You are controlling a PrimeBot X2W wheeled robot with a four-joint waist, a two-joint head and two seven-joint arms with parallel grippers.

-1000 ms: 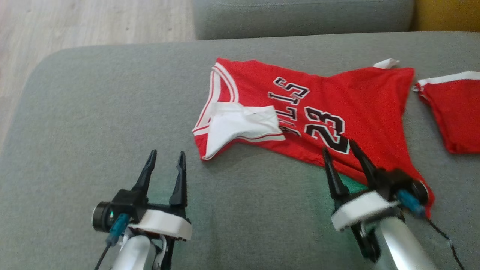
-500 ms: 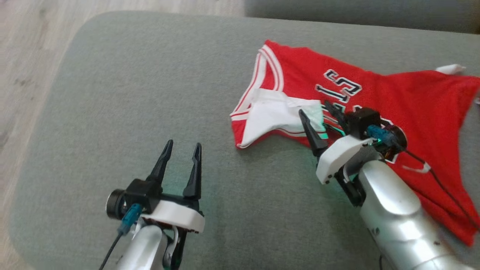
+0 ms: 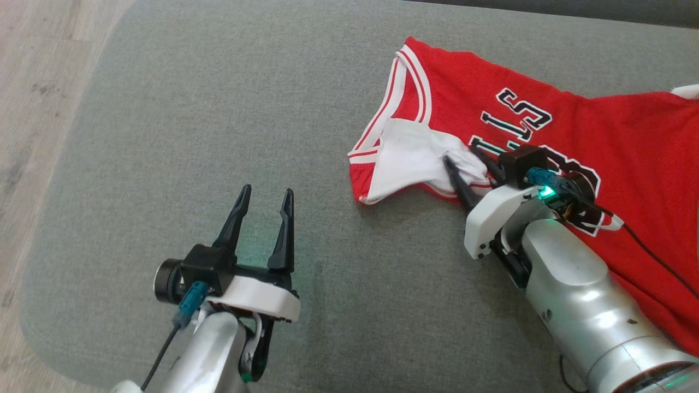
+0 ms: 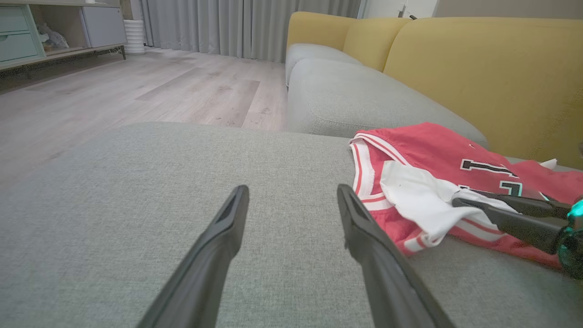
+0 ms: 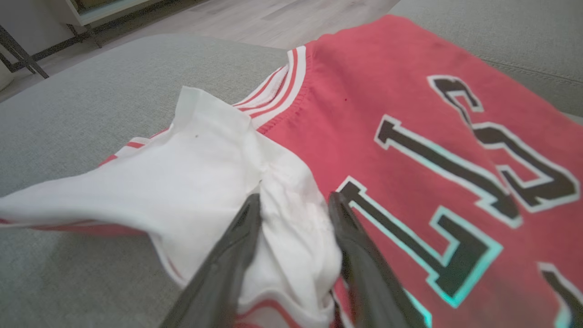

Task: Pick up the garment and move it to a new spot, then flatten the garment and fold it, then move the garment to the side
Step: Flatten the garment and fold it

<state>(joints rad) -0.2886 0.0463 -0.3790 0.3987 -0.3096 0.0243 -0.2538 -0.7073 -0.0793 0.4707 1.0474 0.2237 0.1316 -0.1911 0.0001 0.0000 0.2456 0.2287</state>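
Note:
The garment [image 3: 464, 87] is a red basketball jersey with black lettering, spread on the grey sofa cushion [image 3: 218, 109]. A white inner flap [image 3: 409, 153] is turned out at its left end. My right gripper [image 3: 461, 156] reaches onto that flap. In the right wrist view its fingers [image 5: 294, 197] stand apart on either side of a bunched white fold [image 5: 291, 237], the jaws open. My left gripper [image 3: 267, 191] hovers open over bare cushion to the left of the jersey [image 4: 423, 141], with nothing between its fingers [image 4: 292, 189].
The cushion's rounded edge drops to a wooden floor [image 3: 33, 82] on the left. A yellow sofa backrest [image 4: 478, 68] rises behind the jersey. A second grey cushion [image 4: 346, 91] lies beyond. A cabinet [image 4: 27, 32] stands far off.
The head camera has shifted. My right gripper has travelled from the jersey's lower hem to the white flap at its left end, and its jaws have narrowed slightly around the fold. The left arm stayed put.

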